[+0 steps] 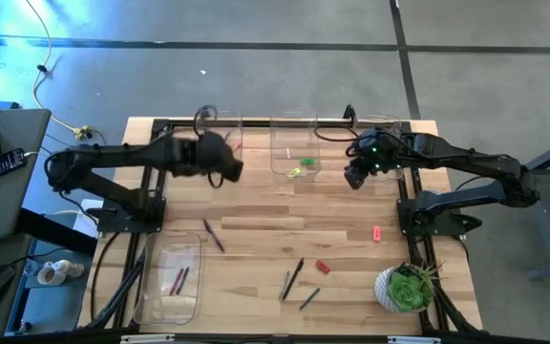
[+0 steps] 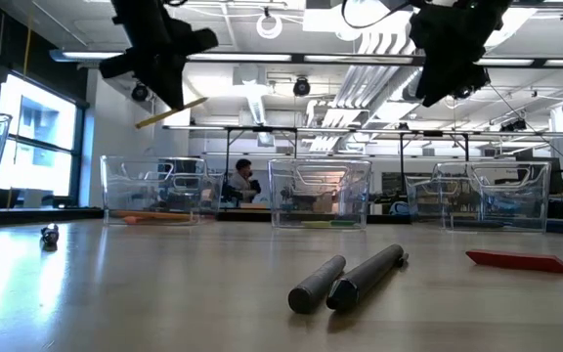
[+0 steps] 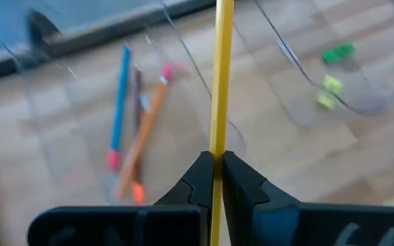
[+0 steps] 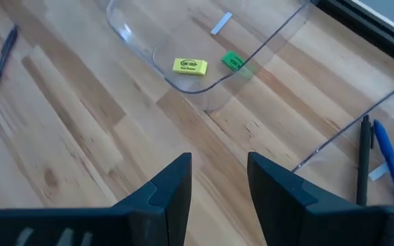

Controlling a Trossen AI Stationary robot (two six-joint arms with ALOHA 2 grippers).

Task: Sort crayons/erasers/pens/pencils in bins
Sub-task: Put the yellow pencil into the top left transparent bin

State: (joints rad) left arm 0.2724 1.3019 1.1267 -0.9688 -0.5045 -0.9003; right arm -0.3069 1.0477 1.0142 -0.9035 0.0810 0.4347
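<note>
The yellow pencil looks light, stiff and slick, so a pinch near mid-length suits it. The left end effector is clenched on it, the shaft running toward twelve o'clock past the fingertips, above the tabletop near the pencil bin. The right end effector hangs released.

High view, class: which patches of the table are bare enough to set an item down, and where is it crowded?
Free: the wide strip of table between the far bins and the loose pens, and the near edge left of the plant. Crowded: around the pens and the red eraser, and under the left gripper holding a yellow pencil.
</note>
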